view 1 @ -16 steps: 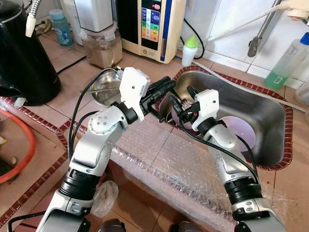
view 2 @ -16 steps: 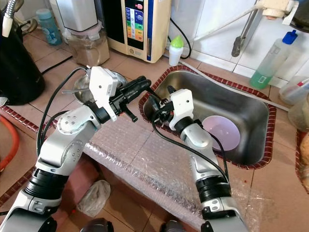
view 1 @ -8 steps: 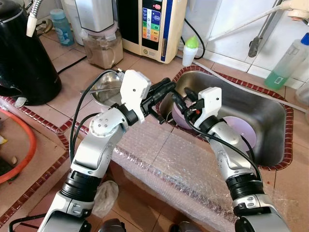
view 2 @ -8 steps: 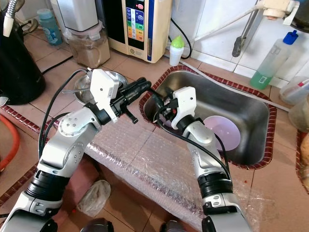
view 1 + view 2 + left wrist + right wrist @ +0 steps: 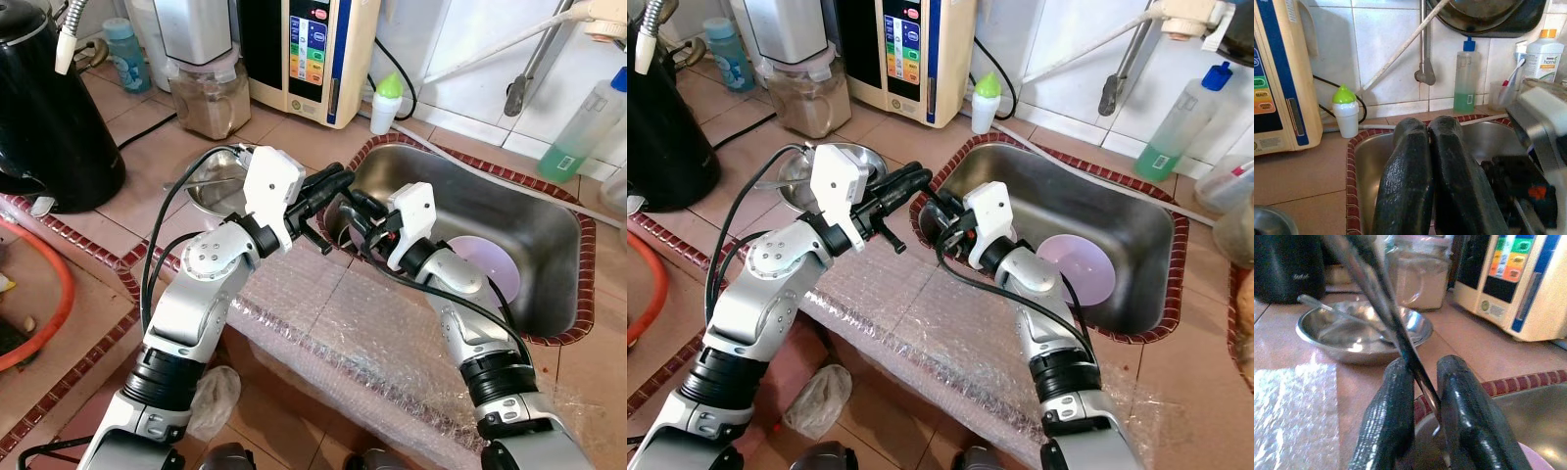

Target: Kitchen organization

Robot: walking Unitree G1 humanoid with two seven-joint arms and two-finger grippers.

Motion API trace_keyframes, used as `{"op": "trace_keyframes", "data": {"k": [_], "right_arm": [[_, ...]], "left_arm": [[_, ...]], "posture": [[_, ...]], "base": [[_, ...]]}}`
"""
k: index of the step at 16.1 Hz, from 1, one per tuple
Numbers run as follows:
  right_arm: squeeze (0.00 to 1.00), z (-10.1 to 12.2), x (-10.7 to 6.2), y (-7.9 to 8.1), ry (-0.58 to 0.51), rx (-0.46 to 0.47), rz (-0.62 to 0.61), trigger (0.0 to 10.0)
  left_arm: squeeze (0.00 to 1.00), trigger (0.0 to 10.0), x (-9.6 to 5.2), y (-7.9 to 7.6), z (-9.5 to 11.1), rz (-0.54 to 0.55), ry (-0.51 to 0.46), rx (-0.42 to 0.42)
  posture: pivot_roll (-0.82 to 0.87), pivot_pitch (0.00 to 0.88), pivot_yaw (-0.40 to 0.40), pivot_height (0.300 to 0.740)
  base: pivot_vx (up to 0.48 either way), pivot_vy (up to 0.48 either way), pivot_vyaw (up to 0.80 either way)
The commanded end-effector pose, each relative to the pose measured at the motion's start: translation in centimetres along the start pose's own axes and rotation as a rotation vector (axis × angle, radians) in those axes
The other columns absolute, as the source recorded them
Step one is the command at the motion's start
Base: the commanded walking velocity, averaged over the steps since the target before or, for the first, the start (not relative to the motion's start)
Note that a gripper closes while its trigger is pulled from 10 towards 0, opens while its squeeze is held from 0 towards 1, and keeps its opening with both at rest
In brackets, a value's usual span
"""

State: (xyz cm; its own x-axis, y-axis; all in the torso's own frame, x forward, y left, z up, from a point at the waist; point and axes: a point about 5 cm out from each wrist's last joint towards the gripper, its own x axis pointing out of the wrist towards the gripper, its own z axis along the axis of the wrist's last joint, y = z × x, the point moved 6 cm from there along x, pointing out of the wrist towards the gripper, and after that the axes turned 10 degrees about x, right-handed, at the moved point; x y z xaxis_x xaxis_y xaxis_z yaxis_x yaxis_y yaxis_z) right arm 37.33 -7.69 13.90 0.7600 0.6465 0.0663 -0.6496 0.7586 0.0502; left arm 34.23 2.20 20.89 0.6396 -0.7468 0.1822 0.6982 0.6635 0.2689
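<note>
Two grippers meet over the near rim of the steel sink [image 5: 549, 220]. Nearest lies a bubble wrap sheet [image 5: 921, 333] on the counter edge. Just past it, the right gripper [image 5: 1422, 396] is open around a thin metal utensil [image 5: 1376, 298]. The left gripper [image 5: 1430, 161] has its fingers pressed together, grasping the utensil. At ten o'clock sits a steel bowl [image 5: 1352, 330]. A purple bowl [image 5: 1083, 269] rests inside the sink at two o'clock. Farther back stands a green-capped bottle [image 5: 1345, 110].

Bright, even daylight; glare on the steel bowl [image 5: 1364, 330] and bubble wrap [image 5: 1293, 406]; sharp head views, blurred near fingers [image 5: 1449, 181] in wrist views
</note>
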Motion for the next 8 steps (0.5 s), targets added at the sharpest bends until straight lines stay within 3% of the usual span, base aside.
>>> {"op": "trace_keyframes", "data": {"k": [1,7,8], "right_arm": [[0.0,0.0,0.2,0.0,0.013,-0.014,0.011,0.0],[0.0,0.6,0.1,-3.0,0.002,-0.093,-0.136,0.0],[0.0,0.6,0.0,-4.0,0.007,-0.118,-0.18,0.0]], "left_arm": [[0.0,0.0,0.0,-0.1,0.0,-0.009,-0.005,0.0],[0.02,0.0,-0.4,-0.6,-0.8,-0.004,0.012,0.0],[0.89,0.0,-0.5,-0.6,-1.4,0.007,0.026,-0.006]], "posture": [[0.03,0.0,-0.006,0.74],[0.03,0.0,-0.01,0.74],[0.03,0.0,-0.01,0.74]], "base": [[0.0,0.0,0.0],[0.0,0.0,0.0],[0.0,0.0,0.0]]}}
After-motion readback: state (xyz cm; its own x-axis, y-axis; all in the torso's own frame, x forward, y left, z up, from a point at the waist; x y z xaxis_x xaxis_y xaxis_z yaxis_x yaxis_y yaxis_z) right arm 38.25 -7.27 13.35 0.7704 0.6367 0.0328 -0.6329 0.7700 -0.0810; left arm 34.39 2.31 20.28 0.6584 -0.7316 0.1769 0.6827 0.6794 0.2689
